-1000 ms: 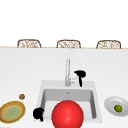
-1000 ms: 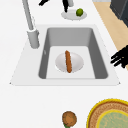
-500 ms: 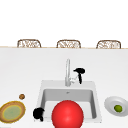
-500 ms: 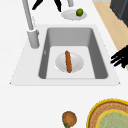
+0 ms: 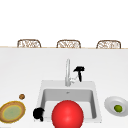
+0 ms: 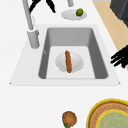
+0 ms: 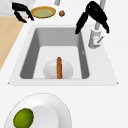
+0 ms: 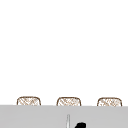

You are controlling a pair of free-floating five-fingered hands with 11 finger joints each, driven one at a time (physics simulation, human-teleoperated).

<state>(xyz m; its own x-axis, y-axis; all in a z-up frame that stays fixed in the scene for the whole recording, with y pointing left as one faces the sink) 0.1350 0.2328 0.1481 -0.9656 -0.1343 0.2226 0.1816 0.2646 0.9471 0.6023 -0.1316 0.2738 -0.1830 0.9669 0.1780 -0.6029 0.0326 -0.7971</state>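
Two hands hang in the air: the right hand (image 5: 79, 70) hovers just beside the tap (image 5: 67, 72), fingers spread and pointing down, while the left hand (image 5: 38, 113), fingers loosely curled on nothing, floats at the sink (image 5: 45, 85)'s front left corner. A red ball (image 5: 67, 114) blocks the front view; the side views reveal a sausage (image 6: 68, 61) lying lengthwise on a white plate (image 6: 76, 62) in the basin.

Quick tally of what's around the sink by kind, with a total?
Plates: 3 – white plate in the sink, white plate on the right, yellow-rimmed plate on the left.
Food items: 3 – sausage, green fruit, small brown round item.
Red ball: 1.
Faucet: 1.
Total: 8.
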